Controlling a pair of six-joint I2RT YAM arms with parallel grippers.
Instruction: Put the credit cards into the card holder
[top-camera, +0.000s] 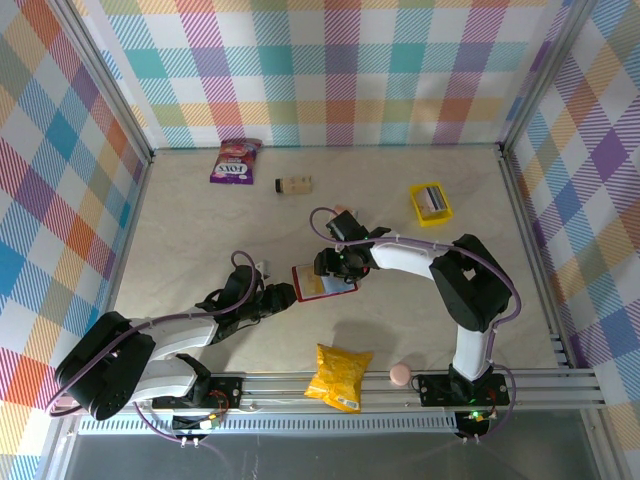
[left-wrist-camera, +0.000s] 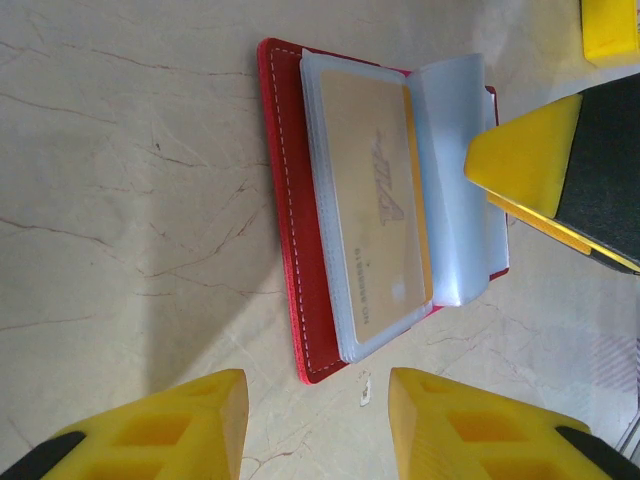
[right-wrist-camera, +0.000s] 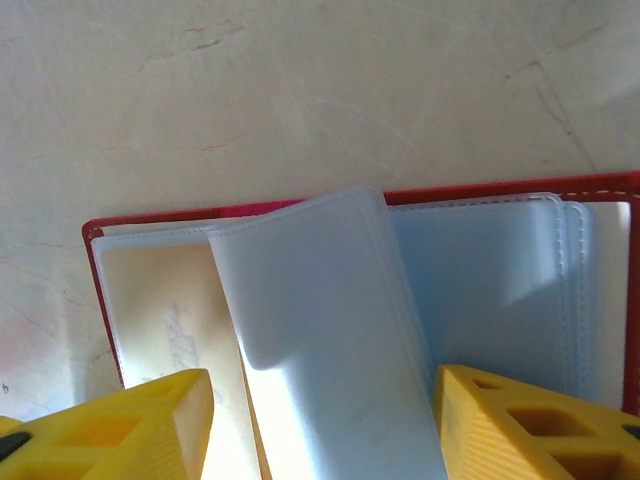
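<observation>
The red card holder lies open on the table's middle, its clear plastic pockets facing up. A yellow credit card sits inside a clear pocket of the card holder. One clear pocket leaf stands lifted above the card holder, beside the yellow card. My right gripper is open, one finger either side of that leaf, over the holder. My left gripper is open just short of the holder's near corner, empty.
A small yellow tray with something grey inside stands at the back right. A purple candy packet and a small pale item lie at the back. A yellow snack bag and a pink object rest by the front rail.
</observation>
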